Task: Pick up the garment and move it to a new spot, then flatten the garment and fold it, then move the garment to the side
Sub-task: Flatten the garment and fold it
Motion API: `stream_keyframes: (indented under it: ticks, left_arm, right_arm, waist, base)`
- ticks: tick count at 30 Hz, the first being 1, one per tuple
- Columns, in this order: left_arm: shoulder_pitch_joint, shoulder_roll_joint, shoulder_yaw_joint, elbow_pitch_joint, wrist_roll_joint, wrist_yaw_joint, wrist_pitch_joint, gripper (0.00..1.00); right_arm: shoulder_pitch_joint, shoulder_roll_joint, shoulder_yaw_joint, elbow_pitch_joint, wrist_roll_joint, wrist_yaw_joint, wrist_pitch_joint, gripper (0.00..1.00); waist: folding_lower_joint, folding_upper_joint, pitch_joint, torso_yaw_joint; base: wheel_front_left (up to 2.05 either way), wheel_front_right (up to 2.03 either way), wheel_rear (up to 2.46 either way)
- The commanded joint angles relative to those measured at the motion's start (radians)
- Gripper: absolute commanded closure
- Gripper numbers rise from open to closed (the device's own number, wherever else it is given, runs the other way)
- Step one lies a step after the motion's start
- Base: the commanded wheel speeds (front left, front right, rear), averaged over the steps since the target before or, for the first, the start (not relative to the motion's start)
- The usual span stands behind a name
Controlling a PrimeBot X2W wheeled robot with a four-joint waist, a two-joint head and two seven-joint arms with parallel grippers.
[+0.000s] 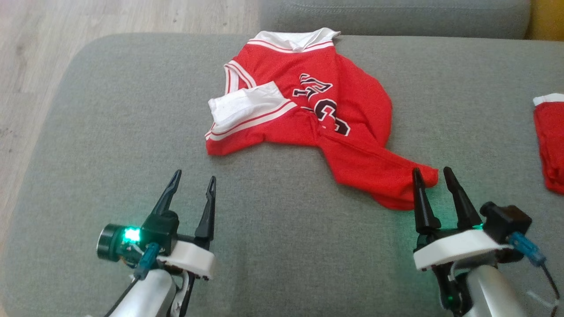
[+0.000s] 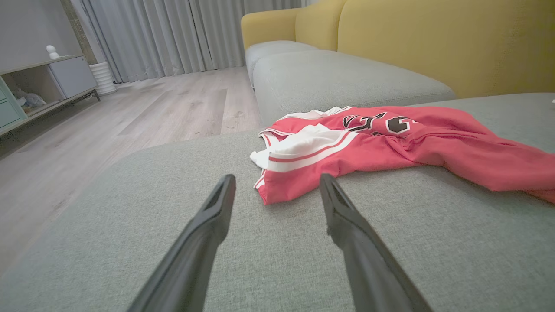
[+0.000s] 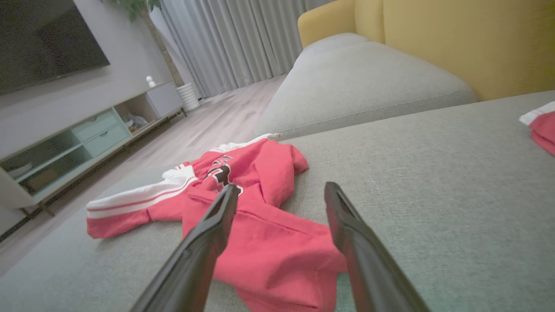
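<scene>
Risk, right tool (image 1: 431,169): spread wide and empty, lower right. A shallow pinch here could catch one layer and drag the bunch instead of lifting it.
Risk, left tool (image 1: 195,175): wide open too, nothing held, lower left over bare cushion (image 1: 110,132). If it closes short, the lift goes lopsided.
Garment (image 1: 308,110): crumpled at mid-frame. Its tail lies between the right tool's fingers, the white-trimmed corner just ahead of the left tool, the collar at the top.
Far right: second red piece (image 1: 548,141), well apart, easy to mistake.

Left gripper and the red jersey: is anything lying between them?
Just bare grey cushion lies between the left gripper and the red jersey, seen in the head view.
</scene>
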Motion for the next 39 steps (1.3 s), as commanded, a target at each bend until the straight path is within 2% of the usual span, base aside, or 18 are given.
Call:
stream_keyframes:
  ticks: [1,7,11,21,22,23,24,32,35,39]
  left_arm:
    - [-0.054,0.018,0.032,-0.038,0.004,0.009,-0.004,0.00]
    - [-0.062,0.005,0.028,-0.055,-0.001,0.018,0.000,0.00]
    - [-0.064,-0.001,0.023,-0.058,-0.001,0.018,-0.001,0.00]
    - [-0.092,-0.002,0.027,-0.074,0.011,0.012,-0.010,0.00]
    - [-0.097,-0.003,0.029,-0.082,0.014,0.012,-0.011,0.00]
    - [-0.100,-0.005,0.033,-0.090,0.014,0.012,-0.011,0.00]
    - [-0.102,-0.007,0.037,-0.096,0.014,0.013,-0.012,0.00]
    - [-0.080,-0.006,0.054,-0.098,0.016,0.014,-0.014,0.00]
    - [-0.063,-0.009,0.063,-0.103,0.015,0.016,-0.014,0.00]
    - [-0.046,-0.017,0.070,-0.108,0.016,0.014,-0.014,0.00]
  right_arm:
    - [-0.038,-0.003,0.011,-0.019,-0.024,-0.001,0.017,0.00]
    - [-0.091,-0.003,-0.084,0.068,-0.061,-0.001,0.090,0.00]
    - [-0.118,-0.003,-0.117,0.126,-0.044,-0.001,0.123,0.00]
    - [-0.204,-0.003,-0.080,0.323,-0.081,-0.001,0.089,0.00]
    - [-0.211,-0.003,-0.066,0.337,-0.085,-0.001,0.092,0.02]
    - [-0.217,-0.003,-0.053,0.349,-0.087,-0.001,0.092,0.56]
    - [-0.222,-0.003,-0.042,0.360,-0.091,-0.001,0.091,1.00]
    - [-0.270,-0.010,-0.073,0.366,-0.170,-0.001,0.034,1.00]
    - [-0.320,-0.054,-0.100,0.334,-0.210,-0.001,0.043,1.00]
    - [-0.426,-0.150,-0.097,0.281,-0.251,-0.001,0.084,1.00]
  waist:
    - [0.0001,-0.0001,0.011,0.009]
    - [0.0001,-0.0001,0.040,0.024]
    - [0.0001,-0.0001,0.051,0.032]
    - [0.0001,-0.0001,0.075,0.048]
    - [0.0001,-0.0001,0.077,0.049]
    - [0.0001,-0.0001,0.077,0.050]
    - [0.0001,-0.0001,0.076,0.050]
    - [0.0001,-0.0001,0.023,0.037]
    - [0.0001,-0.0001,0.001,0.031]
    - [0.0001,-0.0001,-0.022,0.029]
  base:
    - [0.00,0.00,0.00]
    - [0.00,0.00,0.00]
    - [0.00,0.00,0.00]
    - [0.00,0.00,0.00]
    - [0.00,0.00,0.00]
    - [0.00,0.00,0.00]
    - [0.00,0.00,0.00]
    - [0.00,0.00,0.00]
    - [0.00,0.00,0.00]
    - [0.00,0.00,0.00]
